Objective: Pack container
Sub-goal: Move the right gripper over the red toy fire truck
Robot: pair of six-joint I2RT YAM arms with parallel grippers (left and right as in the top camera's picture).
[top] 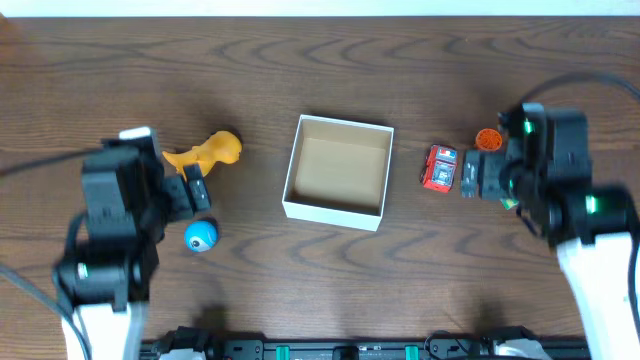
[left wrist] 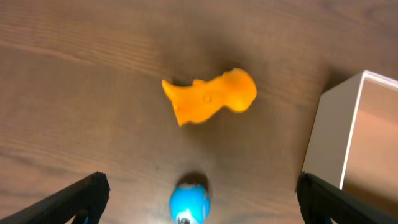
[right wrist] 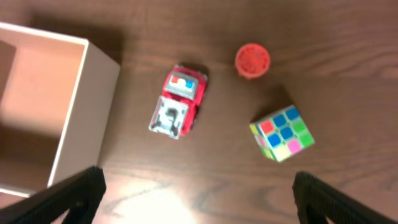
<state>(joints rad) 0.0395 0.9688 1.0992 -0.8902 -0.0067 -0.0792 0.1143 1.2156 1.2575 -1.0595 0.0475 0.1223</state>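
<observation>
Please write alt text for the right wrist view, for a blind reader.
A red toy truck lies on the wooden table between the white container and a puzzle cube, a round red piece nearby. The open right gripper frames the bottom edge.

Left wrist camera, looking down on the brown wooden table (left wrist: 93, 74). My left gripper (left wrist: 202, 186) is spread wide, and its black fingers (left wrist: 78, 199) show in the lower left and lower right corners. A blue ball (left wrist: 188, 200) lies between them at the bottom edge, touching neither. Above it in frame, apart from it, lies an orange toy figure (left wrist: 208, 99). At the right edge is the container (left wrist: 329, 130), with a white wall and brown inside, partly cut off.
</observation>
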